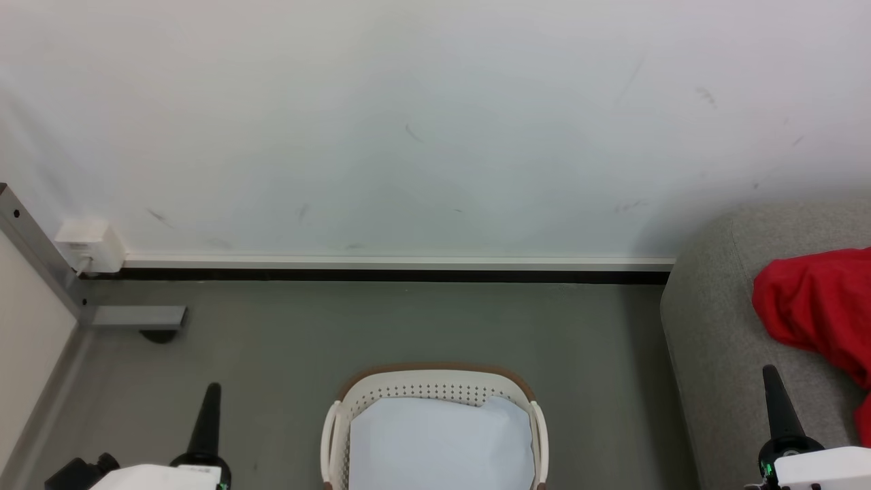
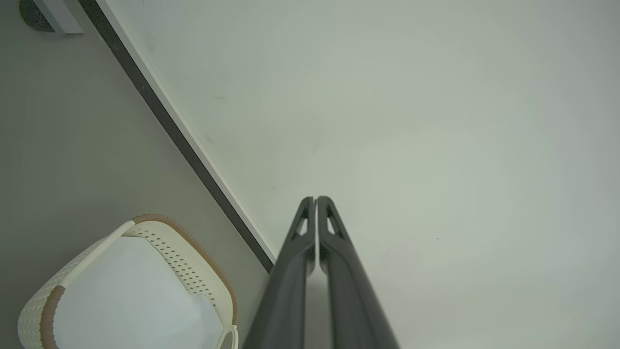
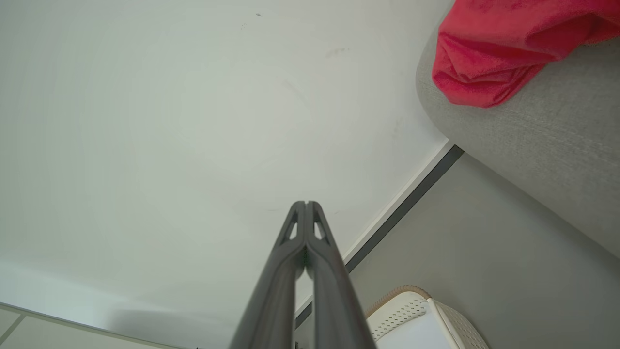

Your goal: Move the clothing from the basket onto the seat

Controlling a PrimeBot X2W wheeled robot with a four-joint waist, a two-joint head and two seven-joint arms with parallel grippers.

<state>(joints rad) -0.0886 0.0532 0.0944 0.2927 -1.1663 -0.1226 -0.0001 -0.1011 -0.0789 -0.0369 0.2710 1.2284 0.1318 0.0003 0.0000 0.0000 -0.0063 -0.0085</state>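
Note:
The cream basket (image 1: 435, 384) with a brown rim stands on the grey floor at the bottom middle, lined by a white sheet (image 1: 439, 442). Red clothing (image 1: 820, 309) lies crumpled on the grey seat (image 1: 714, 327) at the right edge. My left gripper (image 1: 211, 388) points up at the lower left, shut and empty, left of the basket. My right gripper (image 1: 769, 371) is shut and empty at the lower right, in front of the seat. In the wrist views both grippers (image 2: 316, 198) (image 3: 305, 203) point at the white wall; the basket (image 2: 193, 261) (image 3: 402, 303) and the clothing (image 3: 494, 53) show at the edges.
A white wall (image 1: 408, 122) with a pale baseboard (image 1: 395, 262) runs behind the basket. At the far left stand a grey metal post with a foot (image 1: 136, 316) and a small white box (image 1: 88, 245). Bare grey floor (image 1: 408, 320) lies between wall and basket.

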